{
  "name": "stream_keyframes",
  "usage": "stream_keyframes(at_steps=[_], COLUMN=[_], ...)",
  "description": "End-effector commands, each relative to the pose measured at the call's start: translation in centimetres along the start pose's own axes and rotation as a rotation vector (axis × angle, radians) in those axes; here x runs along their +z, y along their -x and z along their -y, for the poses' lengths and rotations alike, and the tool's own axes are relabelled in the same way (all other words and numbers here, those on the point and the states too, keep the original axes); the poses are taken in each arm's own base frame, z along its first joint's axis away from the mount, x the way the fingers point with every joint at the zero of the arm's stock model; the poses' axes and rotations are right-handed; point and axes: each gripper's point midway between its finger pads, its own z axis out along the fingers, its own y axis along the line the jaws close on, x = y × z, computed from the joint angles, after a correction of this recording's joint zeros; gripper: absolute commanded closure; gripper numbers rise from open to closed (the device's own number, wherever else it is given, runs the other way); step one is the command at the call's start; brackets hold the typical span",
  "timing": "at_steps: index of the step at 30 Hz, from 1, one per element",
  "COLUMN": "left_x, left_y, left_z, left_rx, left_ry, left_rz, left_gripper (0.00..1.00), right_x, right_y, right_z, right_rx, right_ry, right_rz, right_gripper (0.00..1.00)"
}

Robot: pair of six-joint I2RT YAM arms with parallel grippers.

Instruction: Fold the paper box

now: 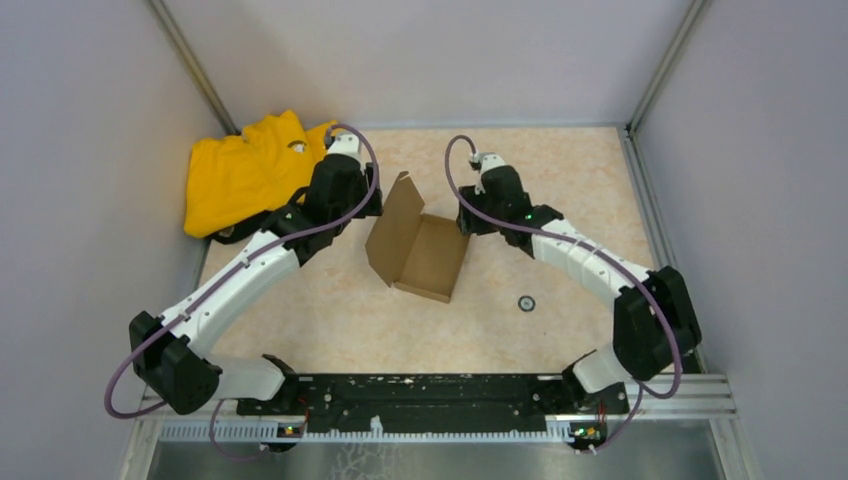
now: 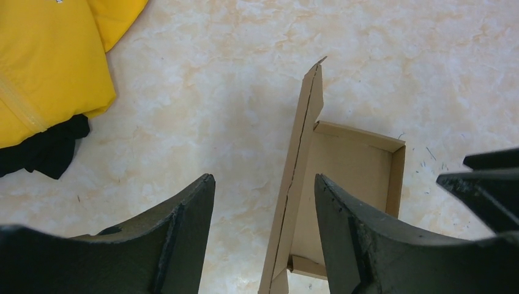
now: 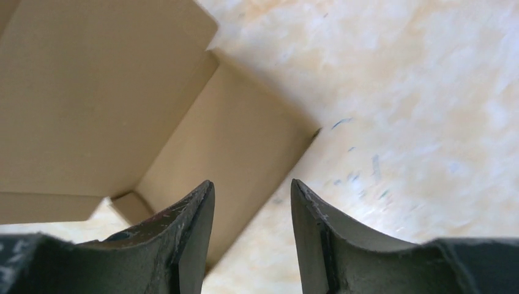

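The brown paper box [image 1: 428,258] lies open in the middle of the table, its tray walls up and its lid flap [image 1: 393,222] raised on the left side. My left gripper [image 1: 376,204] is open beside that flap. In the left wrist view the flap's edge [image 2: 300,165] stands upright between my fingers [image 2: 263,177], closer to the right one, touching neither. My right gripper [image 1: 464,216] is open at the tray's far right corner. In the right wrist view it [image 3: 251,182] straddles the tray's right wall [image 3: 245,153], one finger over the inside, one outside.
A yellow garment [image 1: 250,170] with black cloth [image 2: 43,150] under it lies at the far left corner. A small round ring [image 1: 526,303] lies on the table right of the box. Grey walls close in three sides. The right gripper's tip [image 2: 483,177] shows in the left wrist view.
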Motion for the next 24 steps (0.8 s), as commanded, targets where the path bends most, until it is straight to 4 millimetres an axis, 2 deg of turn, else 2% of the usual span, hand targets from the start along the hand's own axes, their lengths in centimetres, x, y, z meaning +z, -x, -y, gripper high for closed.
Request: stream_keyframes(at_steps=[1, 3, 5, 9, 12, 24], left_x=[-0.2, 0.0, 0.0, 0.0, 0.2, 1.0], left_y=[0.0, -0.3, -0.4, -0.4, -0.4, -0.6], left_z=[-0.6, -0.8, -1.0, -1.6, -1.9, -2.6], left_rx=[-0.004, -0.005, -0.005, -0.006, -0.001, -0.006], left_ry=[0.011, 0.016, 0.02, 0.035, 0.045, 0.054], left_rz=[0.006, 0.0, -0.004, -0.004, -0.006, -0.013], left_gripper=[0.33, 0.33, 0.32, 0.32, 0.32, 0.32], right_x=[1.8, 3.5, 5.0, 7.7, 9.1, 13.0], right_y=[3.1, 3.6, 3.5, 3.1, 2.9, 1.2], right_z=[1.3, 1.4, 0.7, 0.1, -0.3, 0.3], right_rx=[-0.334, -0.408, -0.469, -0.516, -0.521, -0.595], right_ry=[0.169, 0.188, 0.248, 0.307, 0.336, 0.233], right_rz=[0.018, 0.031, 0.016, -0.017, -0.018, -0.049], right_gripper=[0.52, 0.53, 0.53, 0.55, 0.56, 0.56])
